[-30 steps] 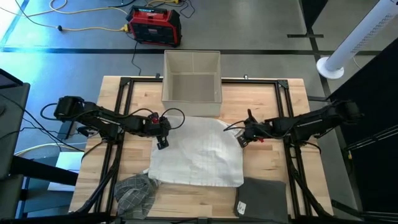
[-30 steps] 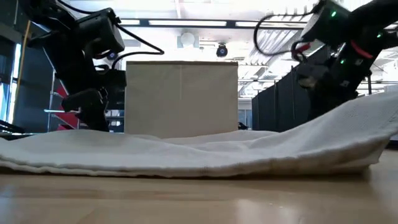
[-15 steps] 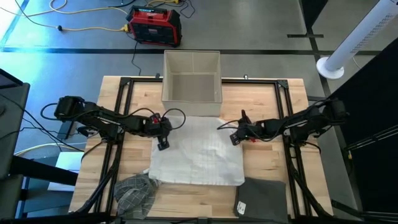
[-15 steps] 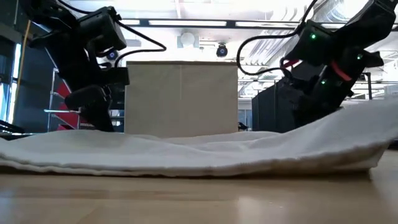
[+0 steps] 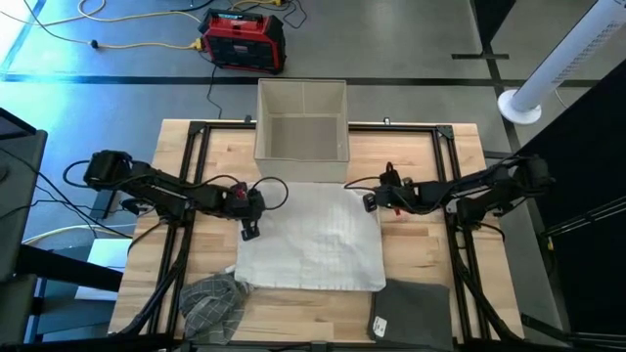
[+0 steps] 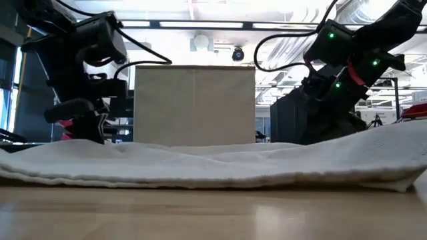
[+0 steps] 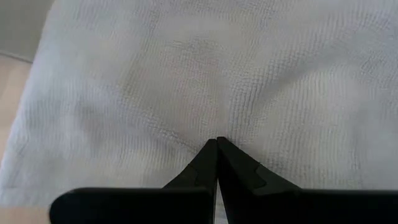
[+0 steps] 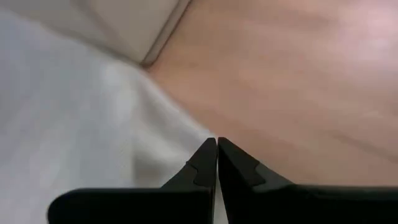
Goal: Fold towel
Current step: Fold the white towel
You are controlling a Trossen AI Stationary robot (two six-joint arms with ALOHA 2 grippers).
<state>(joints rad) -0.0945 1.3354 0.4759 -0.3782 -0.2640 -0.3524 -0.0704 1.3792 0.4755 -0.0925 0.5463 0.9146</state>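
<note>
Both grippers, left (image 5: 249, 233) and right (image 5: 370, 202), are pressed together, nothing pinched; towel (image 5: 313, 240) mid-frame should be grabbed by the corners, evenly.

Grey concrete floor (image 5: 411, 39) around light wooden table (image 5: 421, 156). Red and black power unit (image 5: 243, 39) on floor beyond table's far edge, yellow cable (image 5: 127, 39) trailing beside it. White perforated column (image 5: 567, 59) on round base at far right. Dark panel (image 5: 587, 235) along right side. Low view: ceiling strip lights (image 6: 200, 24), dark cabinets (image 6: 293, 120) behind.
</note>
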